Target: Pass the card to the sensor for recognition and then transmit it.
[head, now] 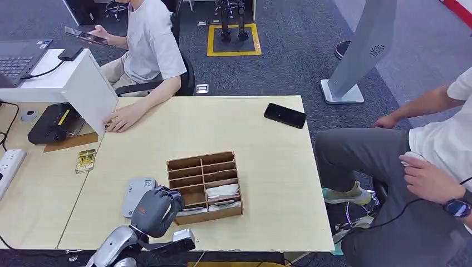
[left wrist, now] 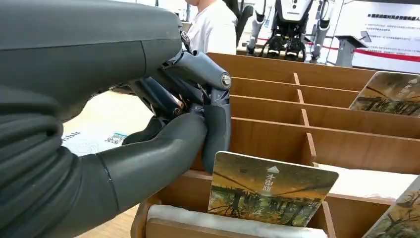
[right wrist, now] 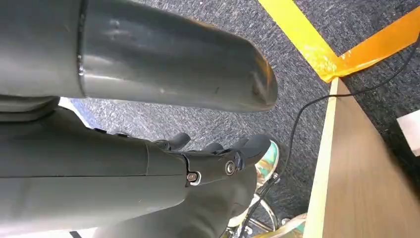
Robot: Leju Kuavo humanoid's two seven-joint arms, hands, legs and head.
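Fingers of left hand (left wrist: 163,134) touch card (left wrist: 267,191) in wooden organizer (head: 205,186).

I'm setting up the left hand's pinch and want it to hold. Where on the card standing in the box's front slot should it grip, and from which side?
Probably the card's upper edge, from above: it stands tilted in the wooden box, lower part sunk behind the front wall, faces exposed on top. The left hand is already at its near top corner.

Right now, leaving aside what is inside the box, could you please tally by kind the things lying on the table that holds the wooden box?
Wooden box: 1
Black phone: 1
Grey sensor: 1
Total: 3
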